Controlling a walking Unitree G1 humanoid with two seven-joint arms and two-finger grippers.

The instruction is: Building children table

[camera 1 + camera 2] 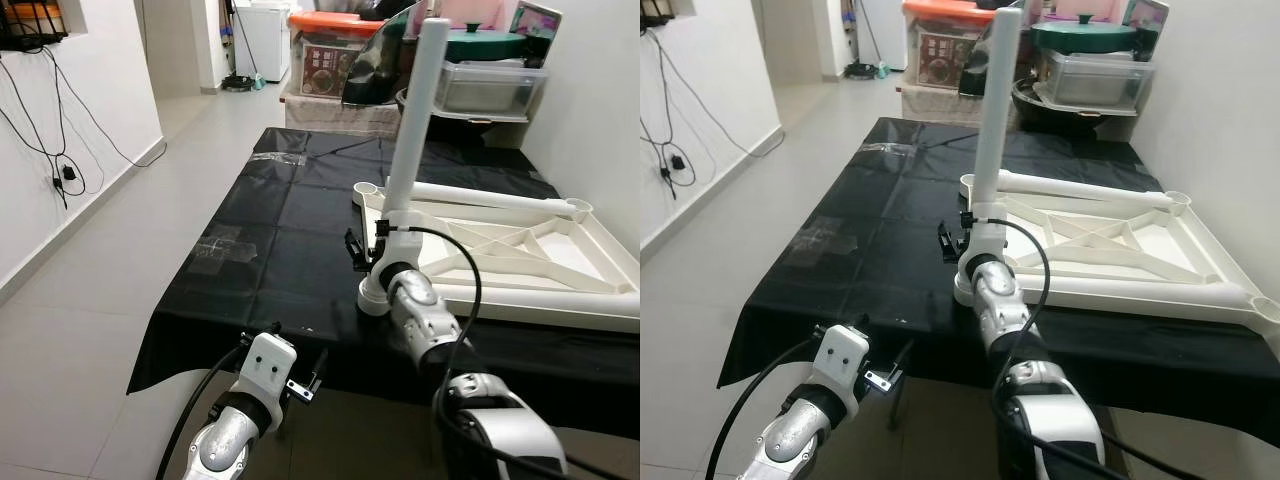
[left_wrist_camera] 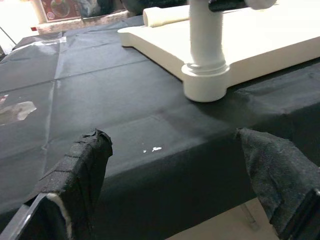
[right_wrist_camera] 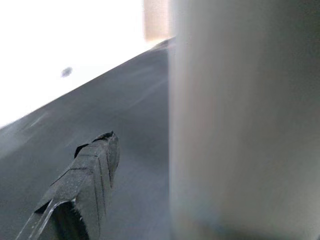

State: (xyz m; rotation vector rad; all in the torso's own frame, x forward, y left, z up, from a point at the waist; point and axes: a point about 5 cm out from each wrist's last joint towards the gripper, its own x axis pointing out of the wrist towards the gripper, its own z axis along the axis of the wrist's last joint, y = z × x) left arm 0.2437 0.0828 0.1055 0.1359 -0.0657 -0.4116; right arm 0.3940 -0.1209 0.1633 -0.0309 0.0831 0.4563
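L gripper [image 2: 170, 175] held just off near edge of black-covered bench [image 1: 250, 260], fingers [image 2: 80, 170] spread, nothing grasped. R gripper [image 1: 372, 250] at upright white leg [image 1: 410, 130], near-left corner of upturned table frame [image 1: 520, 250]; finger state not discernible. Storage boxes [image 1: 490, 85] beyond far edge.

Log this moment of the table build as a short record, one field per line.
surface: black cloth spread over a low platform
tabletop: white table frame lying upside down on the cloth
leg: white table leg standing upright in the near corner socket
right gripper: right gripper at the leg's lower part, one finger beside the leg; grip unclear
left gripper: left gripper open, hanging before the cloth's near edge, holding nothing
background: storage boxes stacked beyond the cloth
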